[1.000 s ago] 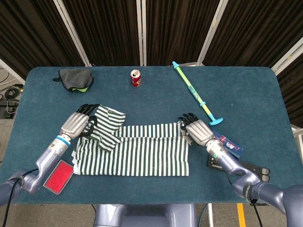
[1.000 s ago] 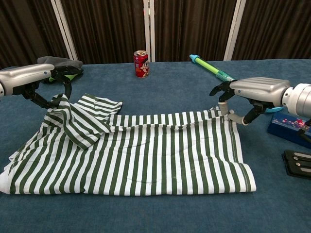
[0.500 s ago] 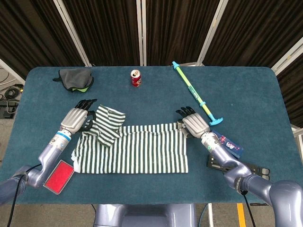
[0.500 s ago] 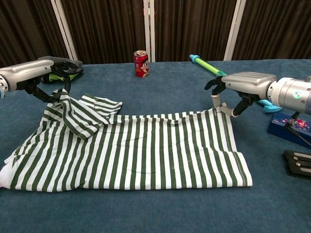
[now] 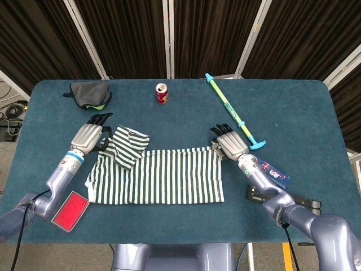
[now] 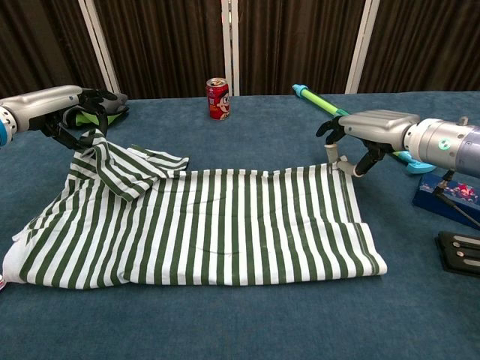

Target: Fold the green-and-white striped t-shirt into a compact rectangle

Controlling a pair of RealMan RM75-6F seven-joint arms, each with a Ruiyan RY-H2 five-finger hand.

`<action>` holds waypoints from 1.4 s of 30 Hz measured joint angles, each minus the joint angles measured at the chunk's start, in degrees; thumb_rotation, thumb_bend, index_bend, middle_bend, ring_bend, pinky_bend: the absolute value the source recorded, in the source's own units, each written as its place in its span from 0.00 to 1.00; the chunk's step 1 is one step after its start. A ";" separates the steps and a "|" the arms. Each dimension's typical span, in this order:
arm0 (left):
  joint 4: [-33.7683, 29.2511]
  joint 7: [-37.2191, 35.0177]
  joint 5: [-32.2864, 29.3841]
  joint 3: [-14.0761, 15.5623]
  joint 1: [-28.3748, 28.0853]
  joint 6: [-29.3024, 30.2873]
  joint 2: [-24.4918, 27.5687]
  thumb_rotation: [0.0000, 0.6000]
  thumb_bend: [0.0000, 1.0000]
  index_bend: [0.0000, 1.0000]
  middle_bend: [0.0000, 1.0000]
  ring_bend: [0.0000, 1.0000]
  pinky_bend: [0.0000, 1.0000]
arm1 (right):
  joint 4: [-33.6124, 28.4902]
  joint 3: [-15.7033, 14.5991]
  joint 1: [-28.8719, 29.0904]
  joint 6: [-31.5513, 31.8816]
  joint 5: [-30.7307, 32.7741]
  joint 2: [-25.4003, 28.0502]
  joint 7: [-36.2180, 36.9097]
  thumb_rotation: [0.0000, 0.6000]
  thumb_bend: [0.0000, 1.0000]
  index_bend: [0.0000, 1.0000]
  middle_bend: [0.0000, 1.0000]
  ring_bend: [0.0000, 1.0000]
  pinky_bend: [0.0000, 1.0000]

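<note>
The green-and-white striped t-shirt (image 5: 163, 178) (image 6: 210, 225) lies spread on the blue table, a sleeve folded over at its far left corner. My left hand (image 5: 88, 137) (image 6: 64, 112) grips the shirt's far left corner and holds it slightly raised. At the far right corner my right hand (image 5: 230, 144) (image 6: 367, 131) pinches the shirt's edge. The cloth between the two hands looks drawn flat.
A red soda can (image 5: 162, 93) (image 6: 218, 98) stands at the back centre. A grey-and-green cloth (image 5: 90, 94) lies back left, a green-and-blue stick (image 5: 234, 113) back right. A red card (image 5: 70, 210), a blue packet (image 5: 273, 173) and a black object (image 5: 287, 200) lie near the front corners.
Both hands have moved away from me with the shirt's far corners, dragging the shirt along the table and pulling it flatter.
</note>
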 measured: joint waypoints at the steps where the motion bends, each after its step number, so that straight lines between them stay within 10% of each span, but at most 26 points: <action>1: 0.41 0.00 -0.12 -0.06 -0.11 -0.18 -0.23 1.00 0.61 0.87 0.00 0.00 0.00 | 0.59 0.09 0.13 -0.20 0.22 -0.28 0.08 1.00 0.46 0.75 0.11 0.00 0.00; 8: 2.96 -0.71 -0.50 -0.17 -0.79 -1.23 -1.65 1.00 0.61 0.87 0.00 0.00 0.00 | 2.29 0.07 0.84 -0.38 0.32 -1.29 0.85 1.00 0.45 0.74 0.11 0.00 0.00; 13: 3.86 -1.40 -0.38 0.01 -1.09 -1.63 -2.29 1.00 0.61 0.87 0.00 0.00 0.00 | 4.04 0.12 1.24 -0.84 0.74 -2.41 0.56 1.00 0.18 0.13 0.01 0.00 0.00; 16: 4.29 -1.70 -0.36 -0.02 -1.25 -1.69 -2.51 1.00 0.61 0.87 0.00 0.00 0.00 | 4.10 0.31 1.22 -1.00 1.35 -2.62 0.29 1.00 0.02 0.00 0.00 0.00 0.00; 27: 5.12 -2.41 -0.47 -0.10 -1.78 -2.33 -2.87 1.00 0.61 0.87 0.00 0.00 0.00 | -3.58 1.08 -0.79 4.73 1.17 1.59 0.23 1.00 0.01 0.00 0.00 0.00 0.00; 38: 6.07 -0.89 -2.06 -0.50 -2.31 -4.49 -3.71 1.00 0.61 0.86 0.00 0.00 0.00 | -24.74 -1.78 -11.12 21.70 -3.06 17.59 -3.12 1.00 0.00 0.05 0.00 0.00 0.00; 42: 7.18 -0.31 -3.22 -0.90 -2.56 -5.81 -4.70 1.00 0.60 0.71 0.00 0.00 0.00 | -27.16 -4.06 -16.05 27.76 -5.43 21.36 -6.44 1.00 0.00 0.07 0.00 0.00 0.00</action>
